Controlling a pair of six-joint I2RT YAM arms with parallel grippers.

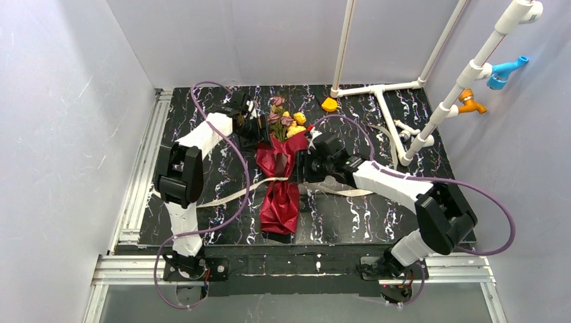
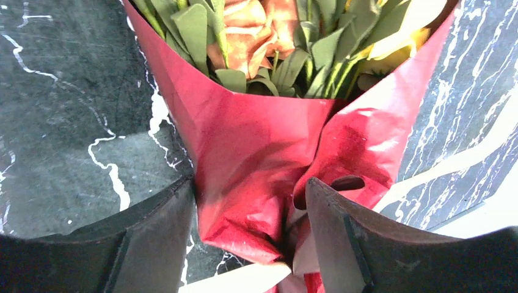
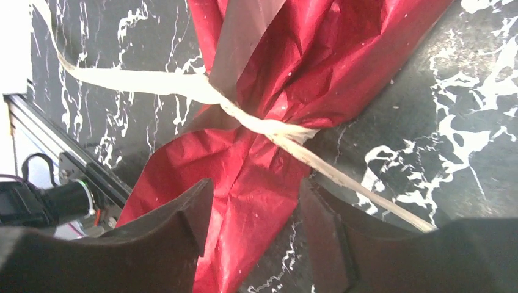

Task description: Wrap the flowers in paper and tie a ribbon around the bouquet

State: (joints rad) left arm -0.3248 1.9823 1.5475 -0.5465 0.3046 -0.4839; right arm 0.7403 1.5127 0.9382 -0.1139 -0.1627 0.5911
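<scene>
Centrally, the bouquet point(image 1: 279, 202) lies flat on the black, white-veined surface point(image 1: 337, 225). The flowers point(image 1: 283, 120) are at its wide end, and the dark red paper point(image 2: 256, 140) narrows to a crumpled tail at the other end. The ribbon point(image 3: 122, 79) is wound round the bouquet's pinched waist and crossed over itself there. Its loose ends trail out on the surface to either side of the bouquet.

The left hand point(image 2: 250, 183) sits at the bouquet's upper cone, just below the leaves, and pinches it, a finger pressed against the paper on each side. In the overhead view this hand hides the cone's left edge. The right hand point(image 3: 256, 183) is on the bouquet's right and straddles the tail below the ribbon crossing, one finger on each side of the paper. Whether it presses the paper cannot be told.

A purple cable point(image 1: 244, 182) from the left arm loops past the bouquet's left side, crossing over that ribbon end as seen from above. The right arm covers part of the other end. Beyond the blooms to the bouquet's right rests a small yellow-orange wedge point(image 1: 329, 104), and further right a white pipe frame point(image 1: 387, 118) stands well apart from the bouquet
</scene>
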